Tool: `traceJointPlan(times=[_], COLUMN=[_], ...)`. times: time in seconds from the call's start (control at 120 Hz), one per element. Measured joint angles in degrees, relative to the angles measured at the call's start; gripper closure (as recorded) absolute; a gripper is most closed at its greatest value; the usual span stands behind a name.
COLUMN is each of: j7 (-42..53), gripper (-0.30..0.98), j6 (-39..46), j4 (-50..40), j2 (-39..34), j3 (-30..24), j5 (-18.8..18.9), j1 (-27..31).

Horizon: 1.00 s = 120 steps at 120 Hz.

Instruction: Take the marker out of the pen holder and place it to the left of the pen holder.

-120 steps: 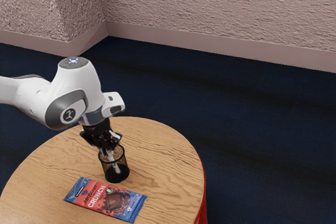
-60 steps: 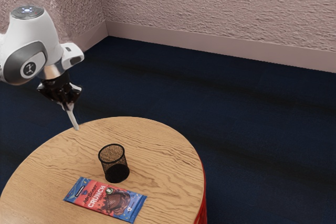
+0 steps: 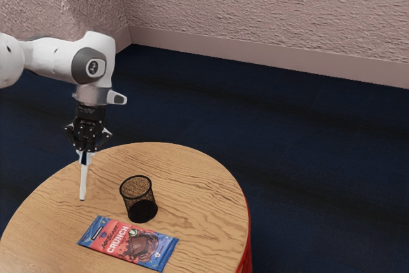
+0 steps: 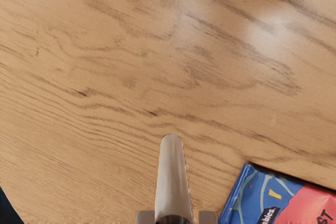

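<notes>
My gripper (image 3: 85, 154) points straight down over the table, toward the exterior view's left of the pen holder, and is shut on the marker. The white marker (image 3: 83, 183) hangs upright below it; whether its tip touches the wood, I cannot tell. In the wrist view the marker (image 4: 172, 182) runs up from the lower edge, between the pads of my gripper (image 4: 175, 217). The black mesh pen holder (image 3: 141, 210) stands upright with nothing seen inside it.
A blue and red chocolate bar (image 3: 128, 242) lies flat in front of the pen holder; in the wrist view the bar's corner (image 4: 252, 195) is near the marker. The round wooden table (image 3: 192, 183) has its curved edge at the wrist view's lower-left corner.
The marker came out of the pen holder in my gripper, swung toward the exterior view's left, then came down over the table. It now hangs straighter. Pen holder and bar stayed put.
</notes>
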Motion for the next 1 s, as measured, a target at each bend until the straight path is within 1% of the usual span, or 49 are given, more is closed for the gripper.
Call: traceJointPlan(times=[0.217, 0.358, 0.417, 0.492, 0.567, 0.65, 0.7, 0.758, 0.808, 1.0], j7=[3.4, 5.4, 6.2, 7.0, 7.7, 8.2, 8.1, 8.0, 7.9, 7.5], gripper=[0.78, 0.46, 0.35, 0.25, 0.17, 0.12, 0.09, 0.07, 0.06, 0.02], j6=[-3.8, -4.6, -4.8, -4.7, -3.8, 1.0, 1.7, 1.0, -0.3, -3.4], j4=[3.9, 4.2, 4.2, 4.1, 3.8, 3.1, 5.8, 10.8, 12.5, 11.6], j2=[5.7, 6.3, 5.8, 2.2, -6.1, -16.7, -21.1, -23.2, -24.7, -27.4], j3=[0.1, 0.2, 0.3, 0.3, 0.4, 3.0, 5.6, 7.8, 8.1, 7.1], j5=[-0.1, -1.4, -1.7, -1.6, -0.4, 1.1, 1.7, 2.3, 2.7, 3.3], j1=[1.2, 1.7, 1.7, 1.7, 1.3, -0.3, -3.6, -9.1, -11.7, -12.5])
